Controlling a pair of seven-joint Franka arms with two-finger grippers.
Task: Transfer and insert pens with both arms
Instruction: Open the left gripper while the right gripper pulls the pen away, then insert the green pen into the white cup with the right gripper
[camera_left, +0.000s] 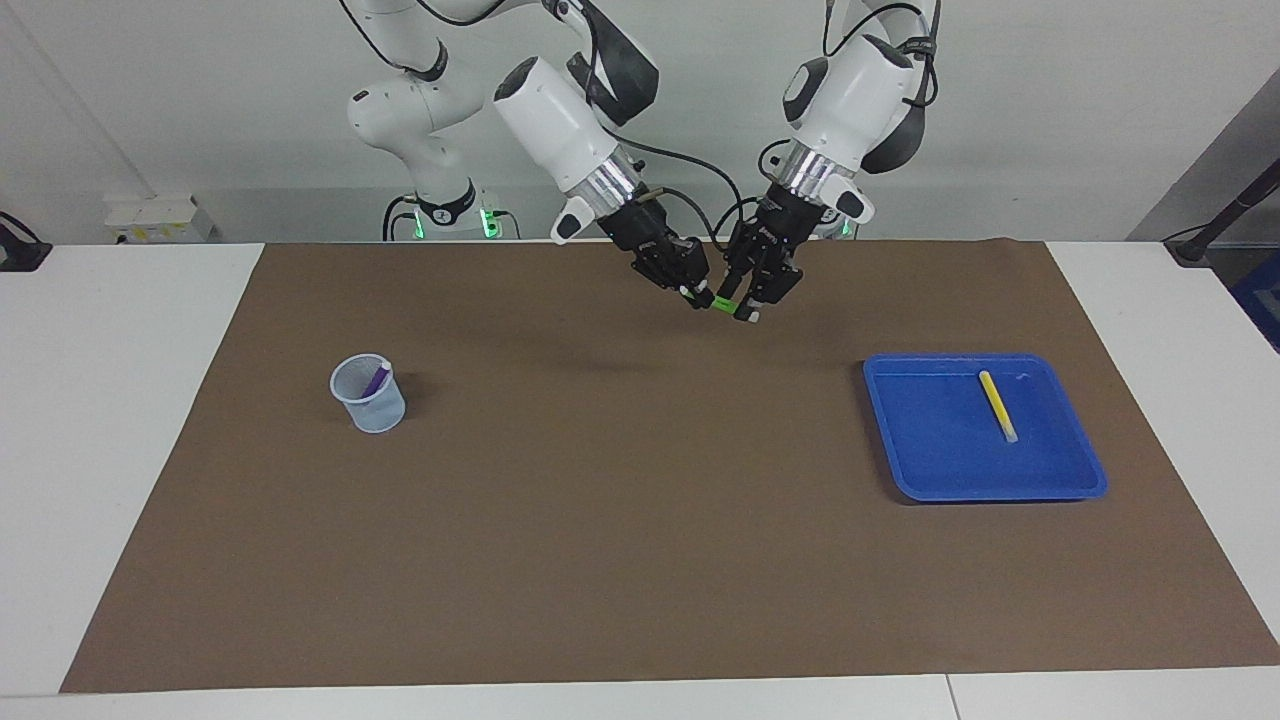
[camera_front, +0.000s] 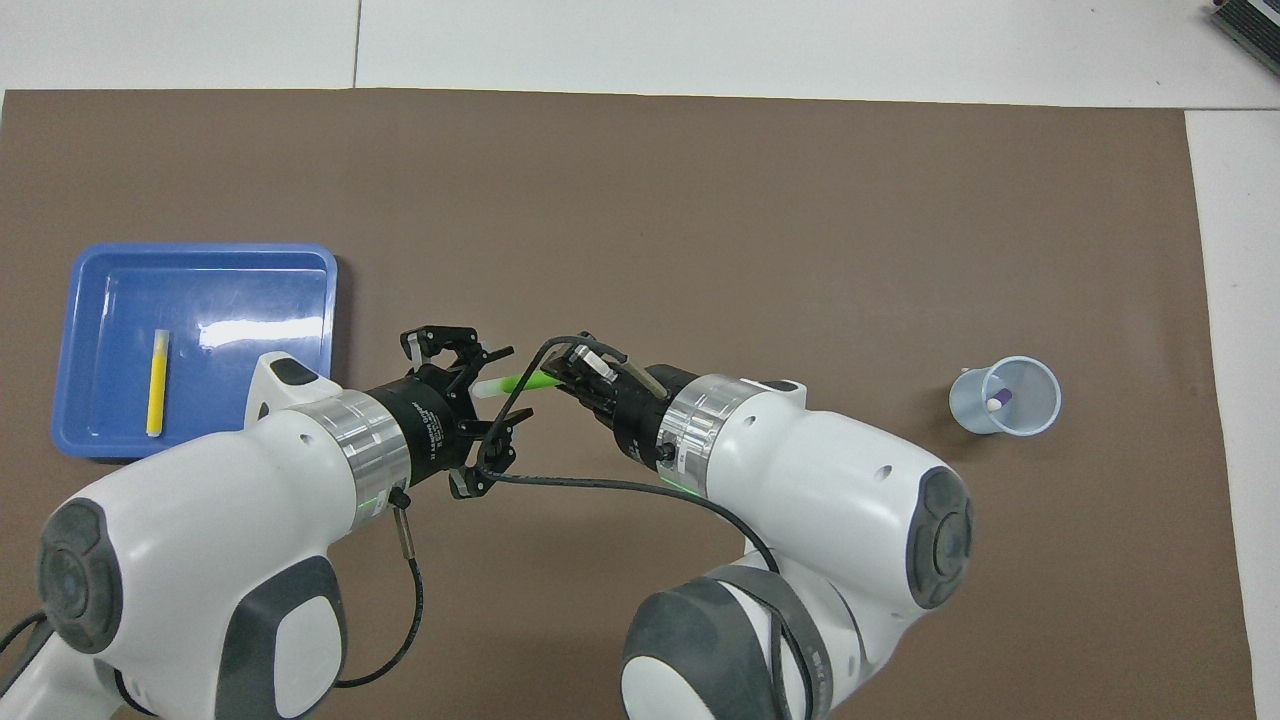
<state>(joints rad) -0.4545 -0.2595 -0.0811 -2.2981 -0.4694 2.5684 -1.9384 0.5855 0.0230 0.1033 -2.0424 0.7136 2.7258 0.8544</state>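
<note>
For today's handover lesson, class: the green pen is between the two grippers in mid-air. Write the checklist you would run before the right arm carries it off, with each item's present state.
1. Right gripper shut on the green pen: ok.
2. Left gripper fingers spread off the pen: ok, they stand apart in the overhead view.
3. Left gripper drawn clear of the pen: not ok, the pen's pale end lies between its fingers.
4. Cup upright, with room beside the purple pen: ok.
5. Bare mat between the grippers and the cup: ok.
6. Yellow pen lying in the blue tray for the next round: ok.
</note>
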